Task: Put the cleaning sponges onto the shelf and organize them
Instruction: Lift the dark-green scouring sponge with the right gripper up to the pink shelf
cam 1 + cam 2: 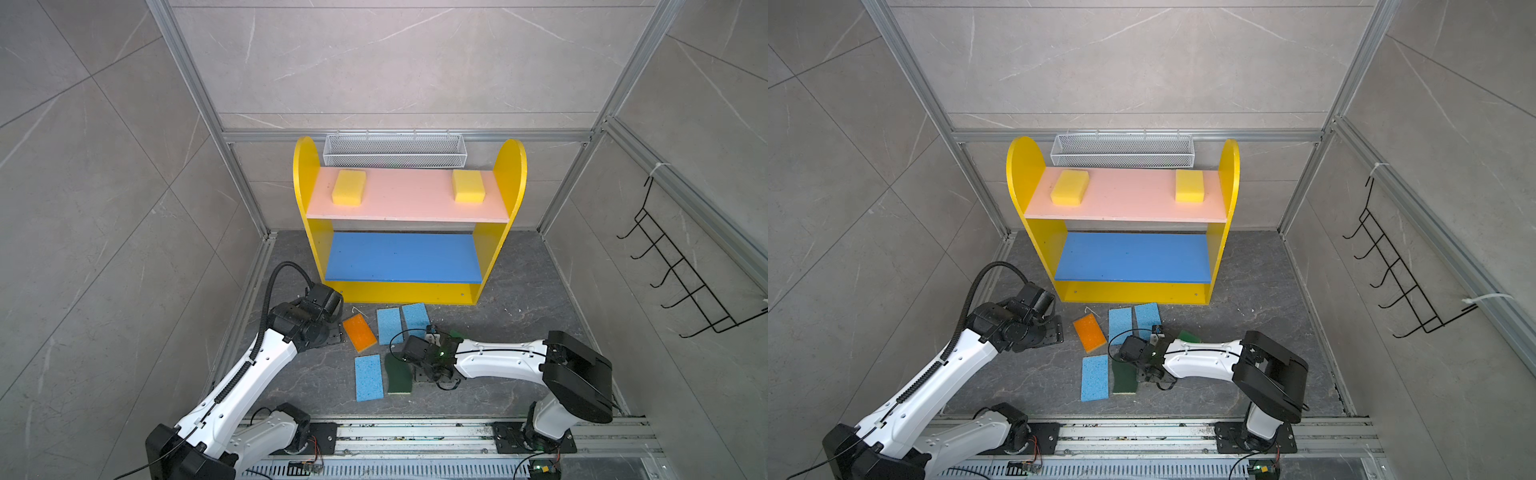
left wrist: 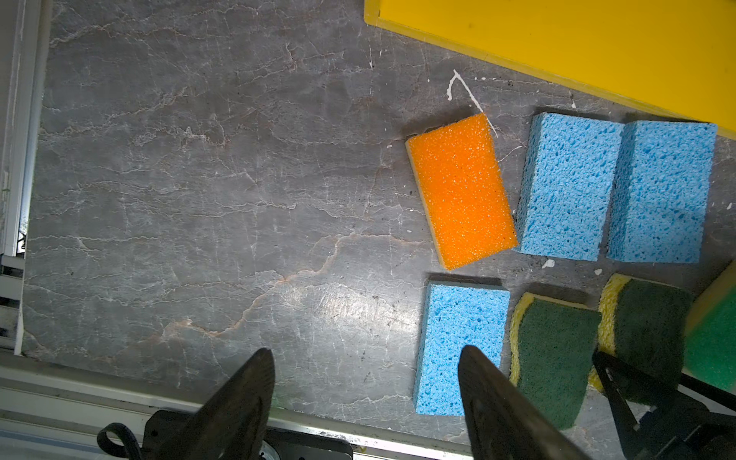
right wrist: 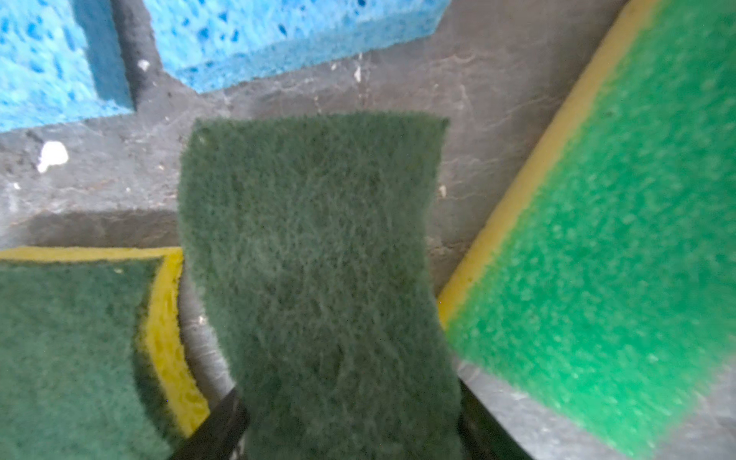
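Cleaning sponges (image 1: 359,332) — two on the shelf (image 1: 407,293), seven on or just above the floor (image 2: 199,199) in front of it. Both yellow blocks (image 1: 349,188) (image 1: 468,186) lie flat on the pink upper board (image 1: 407,205), one near each side panel, well apart. Floor, back row near the shelf base: the orange-topped sponge (image 2: 462,191) lies skewed. Just beside it are two light-blue rectangles (image 2: 565,187) (image 2: 661,191), side by side and almost touching. Front row: the third light-blue rectangle (image 2: 454,342) has the free dark-green scourer (image 2: 553,358) just beside it. The left gripper (image 2: 366,352) hangs over bare floor beside the sponges, jaws spread wide, nothing between them. In the wrist view one fingertip overlaps the third light-blue rectangle. The right gripper (image 3: 349,394) sits low over the gripped dark-green scourer (image 3: 314,259) — one black finger (image 3: 223,426) lies against each long edge, so the jaws are closed onto its width. Cannot tell whether that scourer has left the floor. The bright-green-topped sponge (image 3: 617,239) lies just beside it, at an angle, one corner touching it. In both top views the right arm hides most of this pair.
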{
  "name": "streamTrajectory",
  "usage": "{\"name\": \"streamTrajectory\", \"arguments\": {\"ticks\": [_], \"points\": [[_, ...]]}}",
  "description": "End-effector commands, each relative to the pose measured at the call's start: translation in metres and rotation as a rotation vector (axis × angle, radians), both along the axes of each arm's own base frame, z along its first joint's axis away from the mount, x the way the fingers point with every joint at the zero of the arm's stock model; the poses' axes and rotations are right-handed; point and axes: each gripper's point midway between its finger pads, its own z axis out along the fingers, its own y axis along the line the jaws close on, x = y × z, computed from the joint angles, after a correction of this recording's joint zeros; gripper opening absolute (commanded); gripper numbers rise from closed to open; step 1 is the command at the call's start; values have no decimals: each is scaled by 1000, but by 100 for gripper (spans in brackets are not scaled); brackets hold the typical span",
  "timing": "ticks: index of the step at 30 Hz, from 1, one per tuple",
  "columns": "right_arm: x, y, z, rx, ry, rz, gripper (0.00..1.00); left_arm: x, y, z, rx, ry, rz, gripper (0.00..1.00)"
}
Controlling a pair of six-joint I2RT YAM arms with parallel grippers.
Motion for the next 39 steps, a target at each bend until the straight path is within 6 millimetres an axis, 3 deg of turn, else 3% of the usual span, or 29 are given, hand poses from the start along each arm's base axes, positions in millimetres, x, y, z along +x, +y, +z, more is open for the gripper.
{"name": "streamTrajectory", "arguments": {"ticks": [1,9,16,24,39], "points": [[-3,-7,1,-52,2,26,65,5,0,19,-21,-57,-2,76],[1,-8,40,-69,-70,89,64,4,4,34,-23,-94,7,76],[9,-8,97,-23,-170,120,64,4,7,51,-30,-144,5,76],[29,-9,185,-23,-337,188,64,2,11,60,-30,-177,11,75],[60,30,354,159,-691,331,65,-2,9,65,-85,-224,14,75]]}}
